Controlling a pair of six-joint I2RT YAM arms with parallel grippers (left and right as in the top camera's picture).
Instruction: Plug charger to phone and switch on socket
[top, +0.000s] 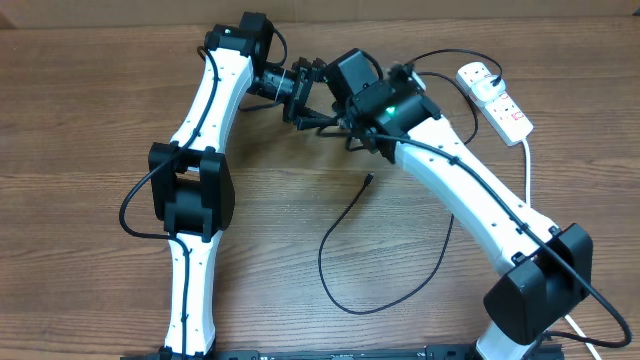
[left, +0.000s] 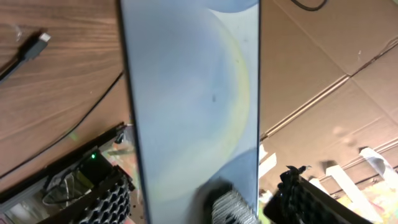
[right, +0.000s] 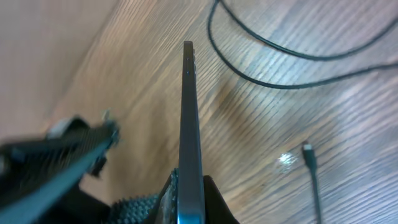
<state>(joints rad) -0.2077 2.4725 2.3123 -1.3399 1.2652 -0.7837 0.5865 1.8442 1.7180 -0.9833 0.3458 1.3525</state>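
Note:
The phone (left: 193, 93), light blue screen facing the camera, fills the left wrist view and shows edge-on in the right wrist view (right: 189, 118). My right gripper (right: 189, 202) is shut on it, pads pinching screen and back; one of its fingers (left: 230, 208) lies on the screen. My left gripper (left: 205, 186) is open, a finger standing off each long edge of the phone. In the overhead view both grippers meet at the back middle, hiding the phone. The charger tip (top: 369, 180) lies loose on the table, its black cable looping towards the front. The socket (top: 495, 100) lies at the back right.
The charger cable (top: 340, 290) loops across the table's middle, under the right arm. The socket's white cord (top: 528, 165) runs along the right side. Cardboard (left: 323, 74) stands behind the table.

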